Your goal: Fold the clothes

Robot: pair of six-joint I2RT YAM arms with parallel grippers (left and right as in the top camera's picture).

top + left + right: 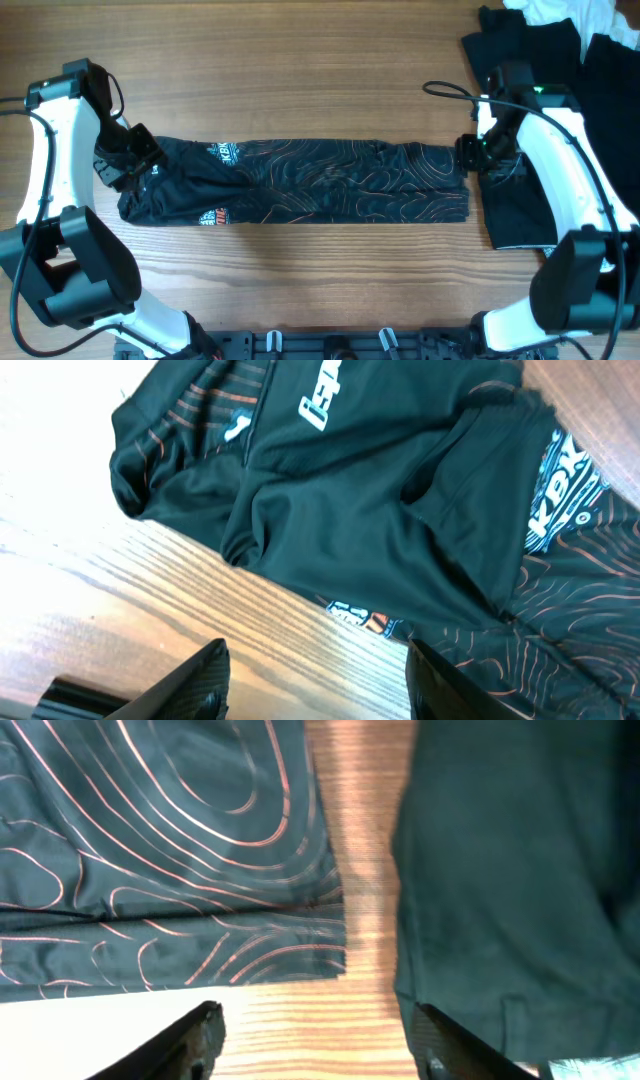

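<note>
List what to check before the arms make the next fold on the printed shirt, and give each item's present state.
1. Shirt folded into one long strip across the table: ok.
2. Left hand open and empty: ok.
3. Right hand open and empty: ok.
4. Shirt's right edge apart from the plain dark garment: ok, bare wood shows between them.
5. Strip lying smooth: not ok, the left end is bunched and creased.
6. Hidden lower layers lined up: cannot tell.
</note>
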